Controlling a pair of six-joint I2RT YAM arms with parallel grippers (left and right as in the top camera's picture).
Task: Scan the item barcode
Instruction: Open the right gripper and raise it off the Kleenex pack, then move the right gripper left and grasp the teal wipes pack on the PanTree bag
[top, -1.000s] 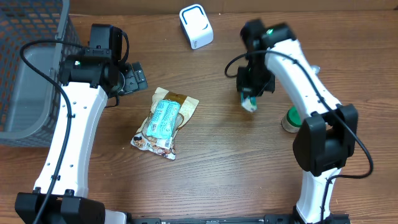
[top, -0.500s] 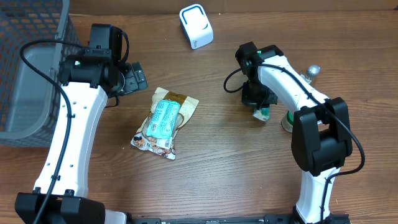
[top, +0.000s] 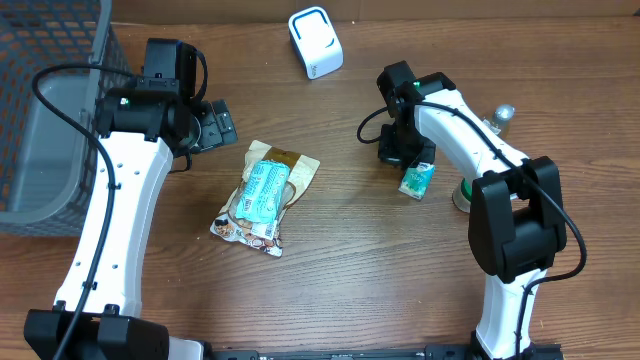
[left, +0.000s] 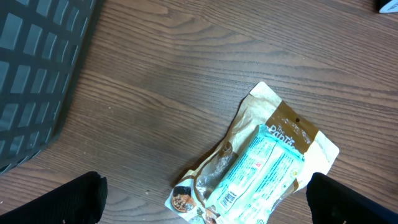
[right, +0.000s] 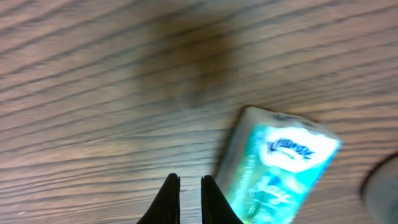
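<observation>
A teal and white tissue pack (top: 417, 180) lies on the wooden table, apart from my right gripper (top: 402, 158), which sits just up and left of it. In the right wrist view the pack (right: 280, 162) lies to the right of the gripper (right: 190, 186), whose jaws are shut with only a slit between them and hold nothing. A white scanner (top: 315, 42) stands at the back. A snack package (top: 265, 190) lies flat left of centre. My left gripper (top: 222, 125) is wide open above the package (left: 261, 165), on which lies another teal pack whose barcode (left: 229, 199) faces up.
A grey mesh basket (top: 40, 110) fills the left edge of the table. A green round object (top: 463, 195) and a small grey-capped thing (top: 504, 114) stand to the right of the tissue pack, close to the right arm.
My right gripper lowered the tissue pack to the table, let go of it, then shut empty and shifted slightly left. The left arm and snack package have not moved.
</observation>
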